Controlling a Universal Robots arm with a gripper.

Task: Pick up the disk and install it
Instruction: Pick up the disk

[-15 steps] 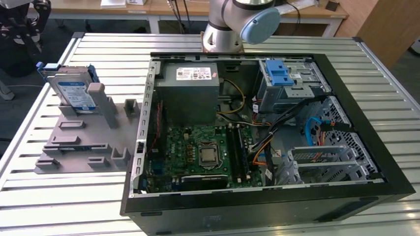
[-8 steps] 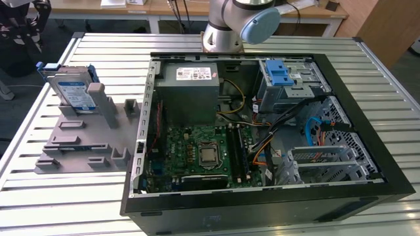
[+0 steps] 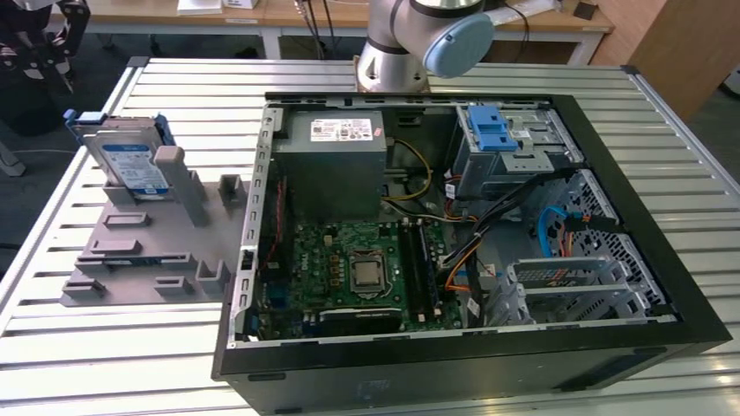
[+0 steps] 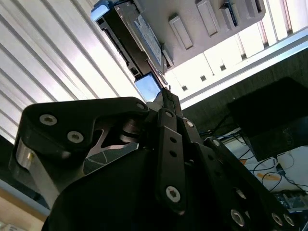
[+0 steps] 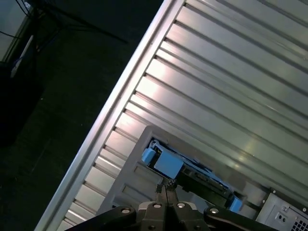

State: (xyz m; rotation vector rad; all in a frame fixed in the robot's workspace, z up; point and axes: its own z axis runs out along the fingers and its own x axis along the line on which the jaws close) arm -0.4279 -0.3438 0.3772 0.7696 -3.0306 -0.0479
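Observation:
The disk (image 3: pixel 127 160) is a silver hard drive with a white-and-blue label and blue rails. It stands on edge in a grey holder (image 3: pixel 139 260) on the exterior view's left. The second wrist view shows the disk (image 4: pixel 139 38) some way beyond my gripper (image 4: pixel 166 94). In the first wrist view I look down on the disk's (image 5: pixel 187 173) blue-railed edge, just past my gripper (image 5: pixel 166 185). The two fingers are pressed together with nothing between them, and they are apart from the disk.
An open black computer case (image 3: pixel 647 286) lies on the slatted metal table (image 3: pixel 69 329). Inside it are a grey power-supply box (image 3: pixel 335 165), a motherboard (image 3: pixel 359 269) and a drive cage with a blue latch (image 3: pixel 497 134). The arm's base (image 3: pixel 399 61) stands behind the case.

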